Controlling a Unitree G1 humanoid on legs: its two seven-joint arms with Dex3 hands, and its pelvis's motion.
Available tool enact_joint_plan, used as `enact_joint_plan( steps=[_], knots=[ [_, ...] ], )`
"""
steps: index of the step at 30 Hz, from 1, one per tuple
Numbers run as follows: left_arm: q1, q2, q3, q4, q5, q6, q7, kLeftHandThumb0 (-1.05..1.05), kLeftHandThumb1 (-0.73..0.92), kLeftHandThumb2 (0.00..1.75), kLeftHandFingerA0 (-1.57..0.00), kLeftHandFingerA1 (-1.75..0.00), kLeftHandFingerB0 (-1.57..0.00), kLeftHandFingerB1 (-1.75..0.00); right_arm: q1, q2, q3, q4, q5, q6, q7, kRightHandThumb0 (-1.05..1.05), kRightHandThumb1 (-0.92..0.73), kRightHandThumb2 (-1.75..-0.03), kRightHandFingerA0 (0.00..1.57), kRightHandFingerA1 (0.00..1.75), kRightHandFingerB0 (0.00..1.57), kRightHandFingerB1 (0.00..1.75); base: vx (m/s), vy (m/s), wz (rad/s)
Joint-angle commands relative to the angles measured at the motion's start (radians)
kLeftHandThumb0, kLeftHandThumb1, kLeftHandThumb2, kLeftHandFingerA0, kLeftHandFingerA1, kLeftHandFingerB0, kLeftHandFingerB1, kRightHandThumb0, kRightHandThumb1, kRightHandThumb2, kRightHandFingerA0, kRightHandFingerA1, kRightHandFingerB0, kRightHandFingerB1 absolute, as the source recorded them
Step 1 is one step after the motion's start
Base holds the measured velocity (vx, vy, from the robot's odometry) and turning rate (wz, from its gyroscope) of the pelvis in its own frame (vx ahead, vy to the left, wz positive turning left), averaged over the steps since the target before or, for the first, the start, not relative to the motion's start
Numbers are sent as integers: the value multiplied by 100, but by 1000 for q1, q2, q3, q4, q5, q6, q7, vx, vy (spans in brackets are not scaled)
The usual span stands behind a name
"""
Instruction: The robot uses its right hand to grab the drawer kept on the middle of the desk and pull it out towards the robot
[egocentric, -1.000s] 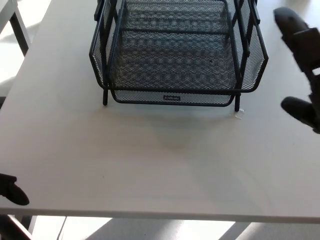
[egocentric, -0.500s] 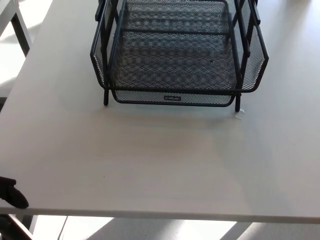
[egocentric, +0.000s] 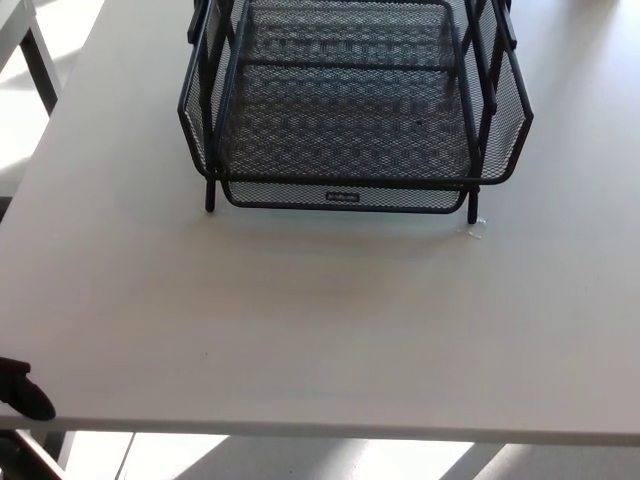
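A black wire-mesh drawer rack (egocentric: 350, 110) stands at the far middle of the white desk (egocentric: 320, 320). Its lower tray front (egocentric: 345, 197) carries a small label and sits between two upright legs. Only a small black part of my left hand (egocentric: 25, 392) shows at the bottom left, at the desk's near edge; whether it is open or shut is hidden. My right hand does not show in the head view.
A tiny pale scrap (egocentric: 477, 230) lies on the desk by the rack's right front leg. Part of another white table with a dark leg (egocentric: 38, 55) stands at the top left. Floor shows past the desk's near edge.
My right hand, at the right edge one second ago, has left the picture. The rack and left hand stay put; the view has shifted slightly.
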Motion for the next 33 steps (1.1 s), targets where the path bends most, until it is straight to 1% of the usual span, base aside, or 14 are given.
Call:
enact_joint_plan(
  steps=[1,3,4,6,8,11,12,13,17,21,22,25,27,33],
  knots=[
    [-3,8,16,16,11,-4,11,-29,55,57,-81,-88,-81,-60,-38,17,24,348,160,96,91,-57,-55,-58,0,38,10,28,0,0,0],
    [0,14,16,3,22,10,6,-29,56,57,-78,-85,-79,-58,-89,29,61,499,143,77,26,-43,-34,-88,0,56,4,45,0,0,0],
    [1,13,16,4,20,8,6,-30,56,56,-78,-86,-79,-58,-90,29,77,521,127,70,3,-57,-49,-56,0,51,16,28,0,0,0],
    [1,12,16,5,17,4,6,-30,56,56,-79,-87,-80,-58,-95,35,97,544,125,63,-10,-58,-50,-55,0,56,17,28,0,0,0],
    [-2,5,15,17,16,-17,20,-29,55,56,-80,-86,-81,-58,-94,39,100,525,150,88,44,-44,-33,-88,0,57,4,46,0,0,0],
    [-1,3,14,16,15,-10,17,-28,56,56,-79,-85,-80,-57,-91,45,116,541,175,71,51,-52,-51,-57,0,47,13,28,0,0,0],
    [-2,3,14,17,21,-13,23,-29,56,57,-79,-85,-80,-57,-109,46,143,584,161,80,37,-44,-35,-89,0,57,2,46,0,0,0],
    [-2,1,13,17,16,-7,18,-29,55,57,-79,-85,-80,-57,-111,53,159,594,153,82,15,-61,-52,-56,0,57,14,28,0,0,0],
    [-4,5,12,23,17,-21,19,-30,56,57,-79,-85,-79,-56,-112,55,208,618,179,71,3,-60,-51,-58,1,60,13,27,0,0,0],
    [-1,8,12,22,23,-24,24,-32,57,57,-79,-85,-79,-55,-117,58,240,612,201,104,-7,-37,-30,-91,6,56,0,49,0,0,0],
    [-1,7,12,22,21,-18,22,-31,57,57,-79,-85,-79,-55,-119,63,246,627,216,90,-7,-60,-52,-56,12,59,15,29,0,0,0],
    [-5,5,7,15,27,-2,19,-32,57,57,-77,-86,-78,-56,-141,34,309,674,197,95,-11,-66,-40,-78,68,93,8,40,0,0,0],
    [-4,4,8,21,30,-18,27,-30,56,57,-79,-86,-80,-56,-139,31,323,685,214,71,-34,-60,-51,-56,108,103,23,29,0,0,0],
    [-3,5,8,25,28,-22,26,-31,57,57,-78,-83,-79,-54,-109,41,319,637,278,55,-36,-62,-40,-78,103,106,23,43,0,0,0]
  ],
)
